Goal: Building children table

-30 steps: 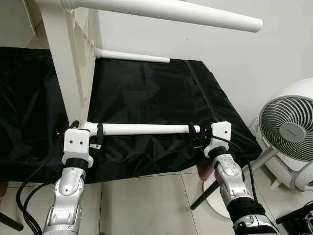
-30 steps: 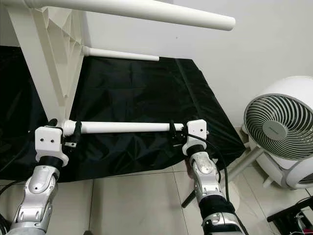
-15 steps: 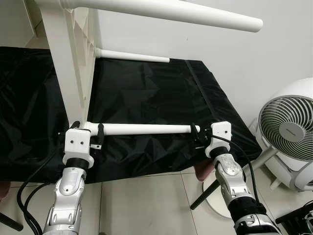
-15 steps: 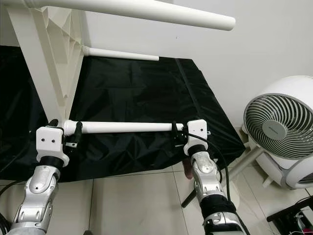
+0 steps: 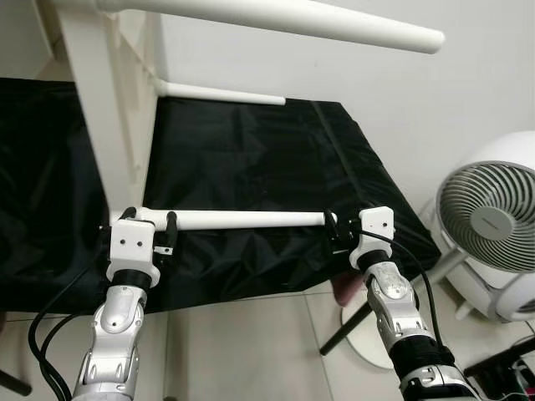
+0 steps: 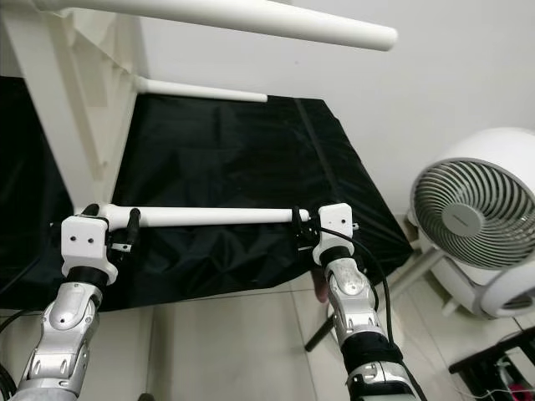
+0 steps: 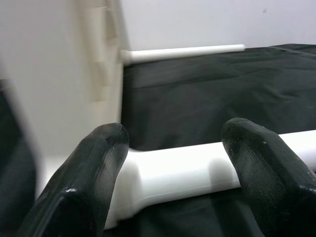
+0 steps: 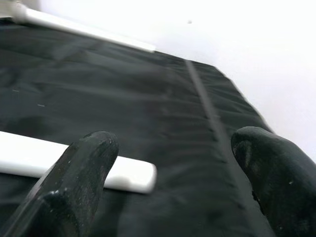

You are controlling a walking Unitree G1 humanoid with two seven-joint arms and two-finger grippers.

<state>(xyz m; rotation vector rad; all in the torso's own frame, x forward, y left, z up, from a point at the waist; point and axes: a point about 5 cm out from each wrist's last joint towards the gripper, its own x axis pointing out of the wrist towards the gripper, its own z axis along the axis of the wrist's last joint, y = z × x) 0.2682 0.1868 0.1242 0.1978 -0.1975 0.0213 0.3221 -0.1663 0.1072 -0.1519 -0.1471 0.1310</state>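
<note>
No writing can be read anywhere; the mark on the hub of the fan (image 5: 489, 219) is too small to make out.

White table leg (image 5: 251, 220) and white table frame (image 5: 100, 125) showing against black sheet (image 5: 276, 159). Left claw (image 5: 149, 230), right claw (image 5: 334, 230): black fingers, white mounts, silver arms. White fan (image 5: 493, 225) standing right. Pale tiled floor (image 5: 242, 351).

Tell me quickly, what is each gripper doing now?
Left gripper: open, fingers across the white table leg.
Right gripper: open at the leg's free end.
</note>
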